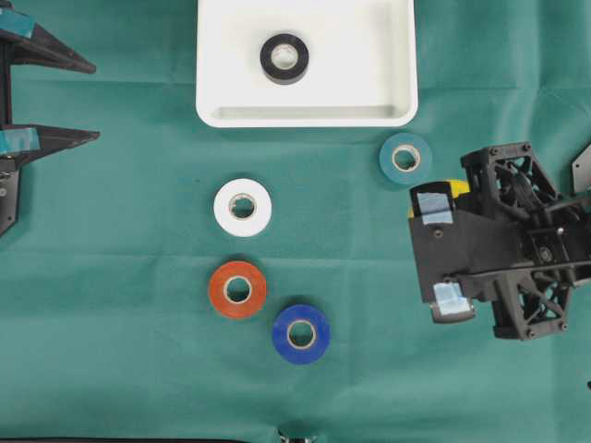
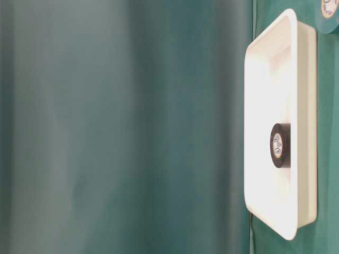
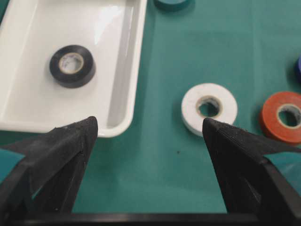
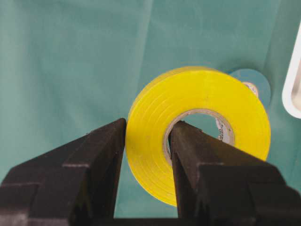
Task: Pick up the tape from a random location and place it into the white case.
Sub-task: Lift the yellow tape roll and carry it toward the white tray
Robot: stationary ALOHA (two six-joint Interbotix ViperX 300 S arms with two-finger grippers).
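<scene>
A yellow tape roll (image 4: 197,117) is pinched through its wall by my right gripper (image 4: 148,125), which is shut on it with one finger inside the core and one outside. From overhead only a yellow sliver (image 1: 451,188) shows under the right arm (image 1: 499,249), below and right of the white case (image 1: 305,118). A black tape roll (image 1: 284,58) lies flat inside the case. My left gripper (image 1: 88,101) stands open and empty at the far left edge, its fingertips (image 3: 89,125) apart over bare cloth to the left of the case.
Loose rolls lie on the green cloth: teal (image 1: 405,159) just beside the right arm, white (image 1: 243,207), orange (image 1: 237,289) and blue (image 1: 301,333) in the middle. The table-level view shows the case (image 2: 296,106) with the black roll (image 2: 280,145).
</scene>
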